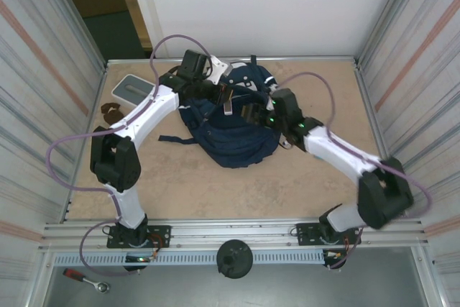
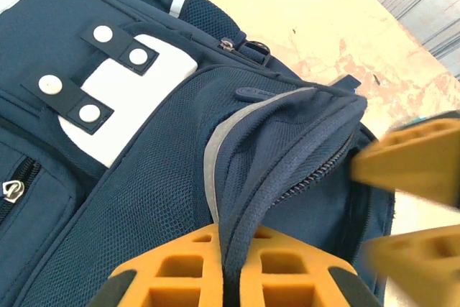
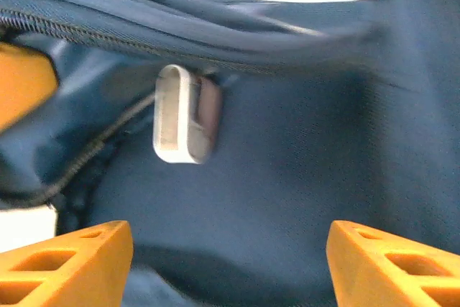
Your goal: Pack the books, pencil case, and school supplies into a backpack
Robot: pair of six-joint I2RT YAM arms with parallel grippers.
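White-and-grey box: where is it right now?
In the top external view, the white-and-grey box lies flat near the far left corner of the table, left of the backpack, with the left arm between them.

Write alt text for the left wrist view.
The left gripper is shut on a fold of the navy backpack, beside its open zipper. The right gripper, blurred, is open at the right edge, with the tan table beyond.
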